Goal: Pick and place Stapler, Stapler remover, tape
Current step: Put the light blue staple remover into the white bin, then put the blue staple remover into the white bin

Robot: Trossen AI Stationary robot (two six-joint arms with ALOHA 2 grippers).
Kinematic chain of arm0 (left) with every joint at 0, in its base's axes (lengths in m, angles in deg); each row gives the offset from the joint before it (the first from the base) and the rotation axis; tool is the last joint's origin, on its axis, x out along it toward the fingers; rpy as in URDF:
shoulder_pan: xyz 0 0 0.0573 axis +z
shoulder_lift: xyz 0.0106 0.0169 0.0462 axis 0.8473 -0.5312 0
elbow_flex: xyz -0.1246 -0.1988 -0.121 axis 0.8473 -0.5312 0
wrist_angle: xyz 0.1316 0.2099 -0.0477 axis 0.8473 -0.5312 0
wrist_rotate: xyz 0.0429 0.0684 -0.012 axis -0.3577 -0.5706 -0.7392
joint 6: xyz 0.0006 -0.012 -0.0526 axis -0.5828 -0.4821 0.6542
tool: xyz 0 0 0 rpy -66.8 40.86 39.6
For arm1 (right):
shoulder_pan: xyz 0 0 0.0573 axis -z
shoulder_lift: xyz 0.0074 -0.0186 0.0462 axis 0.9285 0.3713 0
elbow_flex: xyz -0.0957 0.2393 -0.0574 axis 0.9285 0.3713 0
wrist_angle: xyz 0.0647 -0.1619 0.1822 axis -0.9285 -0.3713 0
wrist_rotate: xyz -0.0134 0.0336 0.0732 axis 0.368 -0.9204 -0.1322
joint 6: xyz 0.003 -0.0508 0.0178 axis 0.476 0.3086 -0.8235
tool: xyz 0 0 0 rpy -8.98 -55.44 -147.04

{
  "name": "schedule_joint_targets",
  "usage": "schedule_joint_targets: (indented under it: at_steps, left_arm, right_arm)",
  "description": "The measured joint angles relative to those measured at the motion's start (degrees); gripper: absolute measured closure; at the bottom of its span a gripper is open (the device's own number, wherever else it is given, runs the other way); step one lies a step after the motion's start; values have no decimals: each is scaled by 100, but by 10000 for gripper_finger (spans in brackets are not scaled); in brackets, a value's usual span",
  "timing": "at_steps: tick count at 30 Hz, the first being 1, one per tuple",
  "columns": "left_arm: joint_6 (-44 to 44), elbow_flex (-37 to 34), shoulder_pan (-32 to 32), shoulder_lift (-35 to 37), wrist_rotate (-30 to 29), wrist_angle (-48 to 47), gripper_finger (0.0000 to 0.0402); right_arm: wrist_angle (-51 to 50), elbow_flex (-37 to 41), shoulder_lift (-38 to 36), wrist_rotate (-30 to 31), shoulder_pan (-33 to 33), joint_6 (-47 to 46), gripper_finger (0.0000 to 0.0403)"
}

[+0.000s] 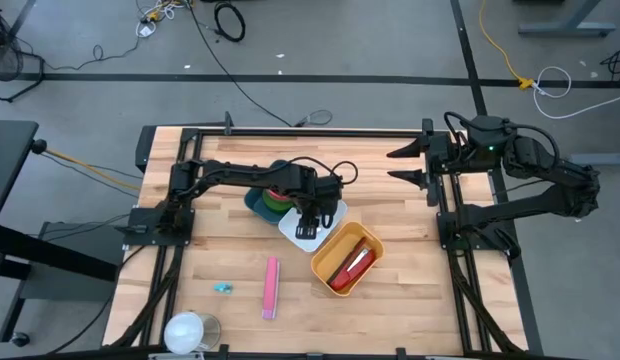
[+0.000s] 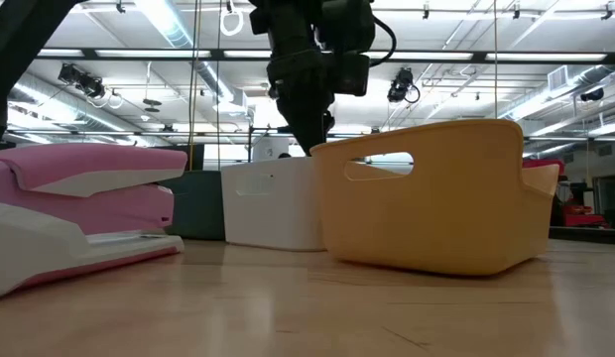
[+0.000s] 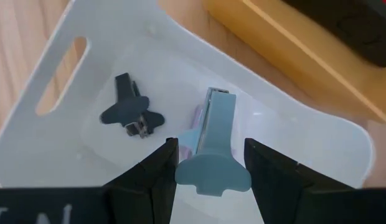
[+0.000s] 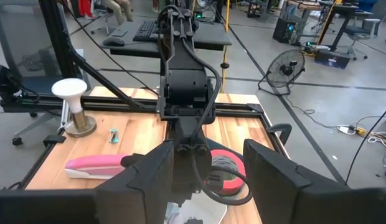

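My left gripper (image 1: 308, 224) (image 3: 211, 163) hangs over the white bin (image 1: 290, 228) (image 3: 68, 43) at the table's middle, shut on a blue-grey stapler remover (image 3: 213, 134). A dark stapler remover (image 3: 131, 113) lies on the bin's floor. A pink stapler (image 1: 270, 288) (image 2: 79, 213) lies on the table near the front edge, with a small teal piece (image 1: 223, 288) to its left. Tape rolls sit in the dark green bin (image 1: 262, 203). My right gripper (image 1: 405, 165) (image 4: 208, 155) waits open at the far right. My left gripper pinches the blue-grey stapler remover by its flared end (image 3: 211, 178), which fills the gap between the two fingers (image 3: 157, 180). The fingers come from above, pointing down. The remover's long body points away from them into the white bin; whether its far end touches the floor cannot be told.
A yellow bin (image 1: 325, 262) (image 2: 436, 198) holding a red stapler stands right of the white bin, close to my left gripper. A white round-topped object (image 1: 190, 332) stands at the near left corner. Bare wood lies left of the pink stapler and along the right side.
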Motion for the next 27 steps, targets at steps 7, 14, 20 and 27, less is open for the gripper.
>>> schedule_joint_targets:
  at_steps: [7,14,20,27]
  left_arm:
    - [2,0,-2,2,0,7,178]
    - [4,0,-2,58,-67,-93,117]
    - [194,7,-2,277,-77,-287,109]
    - [347,7,-52,709,-19,-473,109]
  right_arm:
    - [-5,0,0,2,2,19,209]
    - [-11,0,0,2,2,20,209]
    - [-26,0,2,1,1,117,209]
    - [-65,0,2,2,2,152,209]
